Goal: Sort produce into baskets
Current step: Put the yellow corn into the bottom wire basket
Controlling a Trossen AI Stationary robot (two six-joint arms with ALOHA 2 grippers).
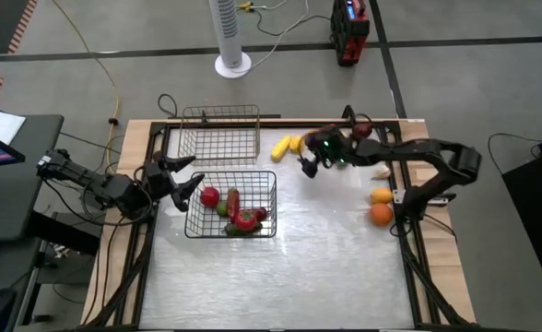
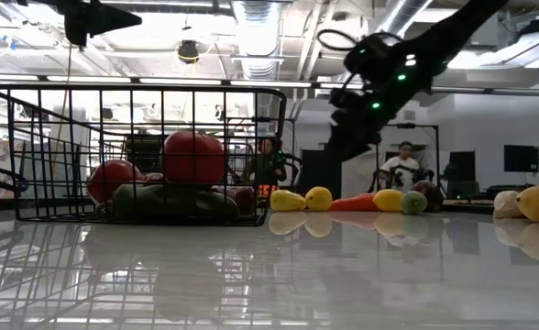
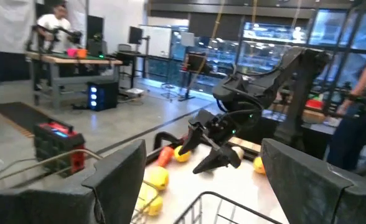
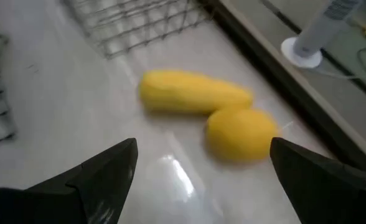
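My right gripper [image 1: 308, 164] is open and empty. It hovers above the table [image 2: 352, 128] just on the near side of a long yellow piece [image 4: 195, 92] and a round yellow one [image 4: 241, 132], which lie side by side on the table. The dark wire basket [image 1: 232, 205] holds a red tomato [image 1: 210, 195], a red pepper [image 1: 245, 219] and other pieces. The silvery basket [image 1: 220, 136] stands behind it. My left gripper [image 1: 186, 180] is open and empty, raised by the dark basket's left side.
An orange [image 1: 382, 214], a yellow-orange fruit [image 1: 381, 195] and a pale piece [image 1: 382, 171] lie near the table's right edge. Red and green pieces [image 1: 361, 129] lie at the far right, under the right arm. The near half of the table is bare.
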